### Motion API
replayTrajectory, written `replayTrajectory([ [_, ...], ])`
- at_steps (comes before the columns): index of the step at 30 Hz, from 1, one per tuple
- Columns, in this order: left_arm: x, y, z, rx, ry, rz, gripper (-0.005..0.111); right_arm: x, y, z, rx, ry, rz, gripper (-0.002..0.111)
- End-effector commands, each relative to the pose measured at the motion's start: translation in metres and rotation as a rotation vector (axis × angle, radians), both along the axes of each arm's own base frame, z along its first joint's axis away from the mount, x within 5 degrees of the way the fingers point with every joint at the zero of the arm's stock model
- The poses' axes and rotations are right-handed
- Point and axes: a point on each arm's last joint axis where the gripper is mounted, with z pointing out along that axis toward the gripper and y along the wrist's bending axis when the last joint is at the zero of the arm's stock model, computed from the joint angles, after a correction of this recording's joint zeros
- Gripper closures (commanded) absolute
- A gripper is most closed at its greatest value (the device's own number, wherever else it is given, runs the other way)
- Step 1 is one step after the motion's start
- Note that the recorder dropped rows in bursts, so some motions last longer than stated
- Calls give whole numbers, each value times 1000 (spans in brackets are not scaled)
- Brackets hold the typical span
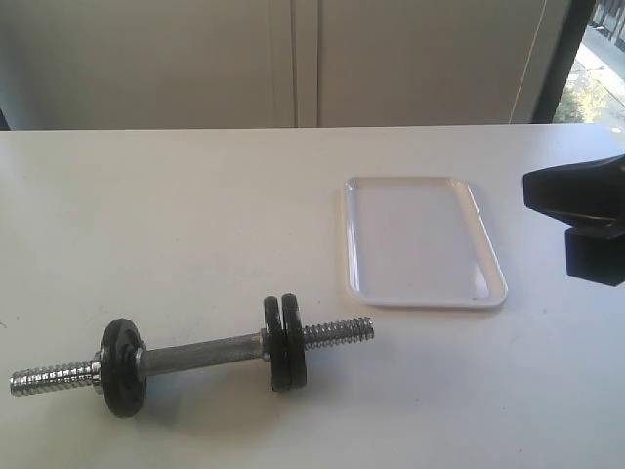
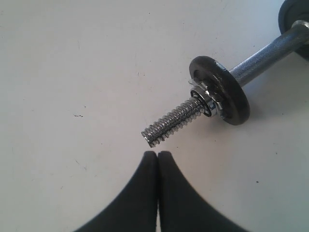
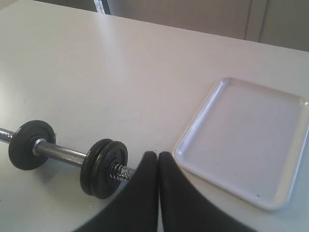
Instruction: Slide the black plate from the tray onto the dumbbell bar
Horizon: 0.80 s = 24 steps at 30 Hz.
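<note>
The dumbbell bar (image 1: 200, 352) lies near the table's front left, carrying three black discs. One disc (image 1: 122, 366) sits alone toward its left end. A pair stands pressed together toward its right end, and the outer one is the black plate (image 1: 293, 342). The white tray (image 1: 426, 301) to the right holds nothing. My right gripper (image 3: 158, 154) is shut and empty, hovering high to the right of the tray; it shows at the right edge of the exterior view (image 1: 576, 210). My left gripper (image 2: 158, 153) is shut and empty just short of the bar's left threaded end (image 2: 174, 123).
A silver collar (image 2: 207, 99) sits against the single disc (image 2: 222, 94) on the left end. Bare white table surrounds the bar and tray. A pale wall and a window strip stand behind the table's far edge.
</note>
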Motion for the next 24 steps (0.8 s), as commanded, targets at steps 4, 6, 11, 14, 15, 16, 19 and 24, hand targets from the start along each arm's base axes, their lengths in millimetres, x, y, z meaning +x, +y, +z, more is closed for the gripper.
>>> replayTrajectory([
  [4, -1, -1, -1, -14, 4, -3, 107, -1, -1, -1, 0, 2, -7, 108],
  [6, -1, -1, -1, -14, 4, -3, 107, -1, -1, -1, 0, 2, -7, 108],
  [11, -1, 0, -1, -16, 1, -3, 107, -1, -1, -1, 0, 2, -7, 108],
  [14, -5, 2, 1, -32, -31, 10, 107, -1, -1, -1, 1, 3, -7, 108],
  [15, -7, 4, 2, -40, -46, 22, 107, -1, -1, -1, 1, 3, -7, 108],
  [16, -9, 6, 3, -48, -63, 37, 107, -1, -1, -1, 1, 3, -7, 108],
  [19, -15, 11, 6, -71, -117, 87, 107, -1, -1, -1, 1, 3, -7, 108],
  [24, -26, 19, 9, -103, -208, 173, 107, -1, -1, -1, 1, 3, -7, 108],
])
